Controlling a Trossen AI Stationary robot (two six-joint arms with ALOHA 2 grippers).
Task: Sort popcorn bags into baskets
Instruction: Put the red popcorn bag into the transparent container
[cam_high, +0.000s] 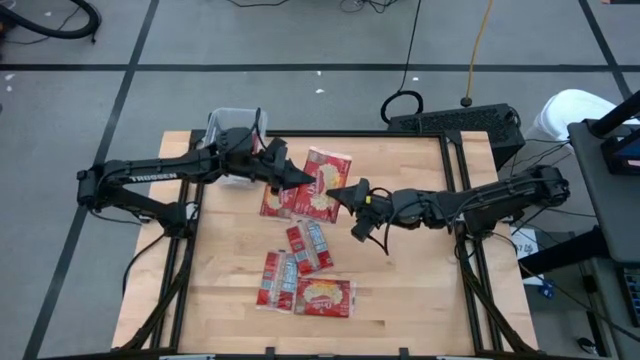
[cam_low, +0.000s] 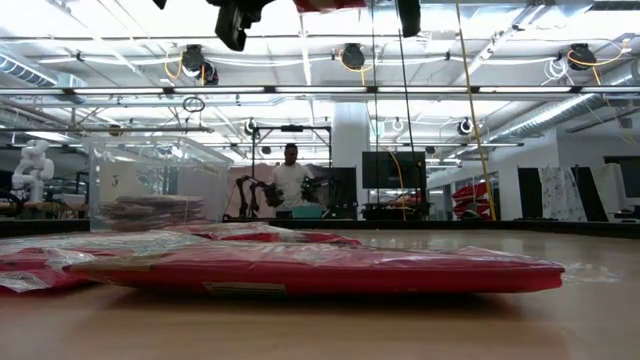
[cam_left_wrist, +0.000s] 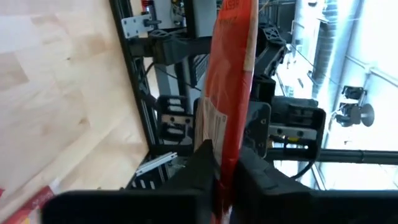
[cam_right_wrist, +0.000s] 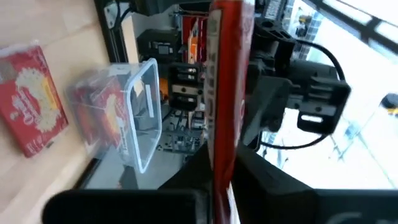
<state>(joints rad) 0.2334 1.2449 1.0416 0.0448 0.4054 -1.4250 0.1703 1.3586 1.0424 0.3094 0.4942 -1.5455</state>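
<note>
Two arms met over the middle of the wooden table, the left arm reaching in from its side and the right arm from the other. The basket, a clear tub, sat at the far left corner of the table, beside the left arm. From the right wrist I saw red packets already lying inside it.

I saw one popcorn bag held up off the table between both arms. The left gripper was clamped on one edge of it and the right gripper was clenched on the opposite edge. Both wrist views showed that bag edge-on between the fingers.

Three loose bags lay flat nearer the front of the table: one in the middle and two just beside each other below it. One more red packet lay under the held bag.

A person stood far back in the room.
</note>
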